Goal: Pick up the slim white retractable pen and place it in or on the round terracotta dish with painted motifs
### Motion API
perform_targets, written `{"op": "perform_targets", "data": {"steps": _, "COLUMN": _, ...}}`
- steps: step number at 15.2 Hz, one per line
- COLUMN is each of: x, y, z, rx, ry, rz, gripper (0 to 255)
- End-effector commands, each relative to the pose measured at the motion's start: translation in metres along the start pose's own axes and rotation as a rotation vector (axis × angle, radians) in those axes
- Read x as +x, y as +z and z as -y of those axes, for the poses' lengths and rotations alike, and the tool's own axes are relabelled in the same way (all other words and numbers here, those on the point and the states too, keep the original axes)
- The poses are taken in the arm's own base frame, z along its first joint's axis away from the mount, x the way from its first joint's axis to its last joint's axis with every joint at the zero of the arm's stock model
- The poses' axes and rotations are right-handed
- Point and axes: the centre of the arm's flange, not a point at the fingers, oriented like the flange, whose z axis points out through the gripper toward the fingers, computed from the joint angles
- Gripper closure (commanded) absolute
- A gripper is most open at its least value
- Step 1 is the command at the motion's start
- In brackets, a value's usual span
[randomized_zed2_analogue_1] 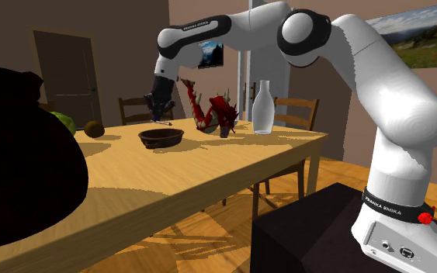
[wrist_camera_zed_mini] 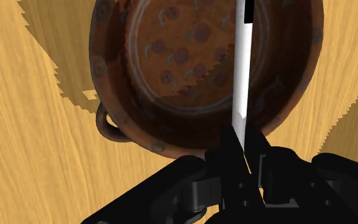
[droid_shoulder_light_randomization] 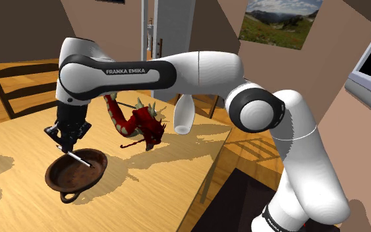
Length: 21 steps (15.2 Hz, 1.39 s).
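A slim white pen [wrist_camera_zed_mini: 241, 70] is clasped between my black fingers, and my gripper [wrist_camera_zed_mini: 247, 156] is shut on it. It hangs right above the round brown dish [wrist_camera_zed_mini: 190, 70] with painted spots and a small loop handle. Seen from the shoulder view, my gripper [droid_shoulder_light_randomization: 67, 147] holds the pen [droid_shoulder_light_randomization: 80, 159] slanted over the far rim of the dish [droid_shoulder_light_randomization: 75, 173]. From the second exterior view, the gripper [randomized_zed2_analogue_1: 160, 115] hovers a short way above the dish [randomized_zed2_analogue_1: 161, 137].
A red dragon figure [droid_shoulder_light_randomization: 138, 123] and a white bottle [droid_shoulder_light_randomization: 182, 114] stand behind the dish on the wooden table [droid_shoulder_light_randomization: 157, 178]. A green-brown fruit [randomized_zed2_analogue_1: 93, 129] lies further along. A large black shape [randomized_zed2_analogue_1: 22, 155] sits close to the second exterior camera. Chairs [droid_shoulder_light_randomization: 16, 82] ring the table.
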Motion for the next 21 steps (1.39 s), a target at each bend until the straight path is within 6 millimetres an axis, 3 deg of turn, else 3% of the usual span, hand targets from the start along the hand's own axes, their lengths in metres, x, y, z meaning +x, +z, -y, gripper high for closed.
{"op": "perform_targets", "data": {"steps": 1, "x": -0.001, "y": 0.011, "z": -0.003, "rx": 0.000, "ry": 0.000, "rz": -0.001, "gripper": 255}}
{"op": "perform_targets", "data": {"steps": 5, "x": -0.003, "y": 0.029, "z": -0.008, "rx": 0.000, "ry": 0.000, "rz": -0.001, "gripper": 255}}
{"op": "perform_targets", "data": {"steps": 12, "x": -0.003, "y": 0.029, "z": -0.008, "rx": 0.000, "ry": 0.000, "rz": 0.000, "gripper": 255}}
{"op": "perform_targets", "data": {"steps": 13, "x": -0.003, "y": 0.029, "z": -0.008, "rx": 0.000, "ry": 0.000, "rz": 0.000, "gripper": 0}}
{"op": "perform_targets", "data": {"steps": 18, "x": -0.003, "y": 0.029, "z": -0.008, "rx": 0.000, "ry": 0.000, "rz": 0.000, "gripper": 0}}
{"op": "perform_targets", "data": {"steps": 21, "x": -0.003, "y": -0.010, "z": -0.008, "rx": 0.000, "ry": 0.000, "rz": -0.001, "gripper": 0}}
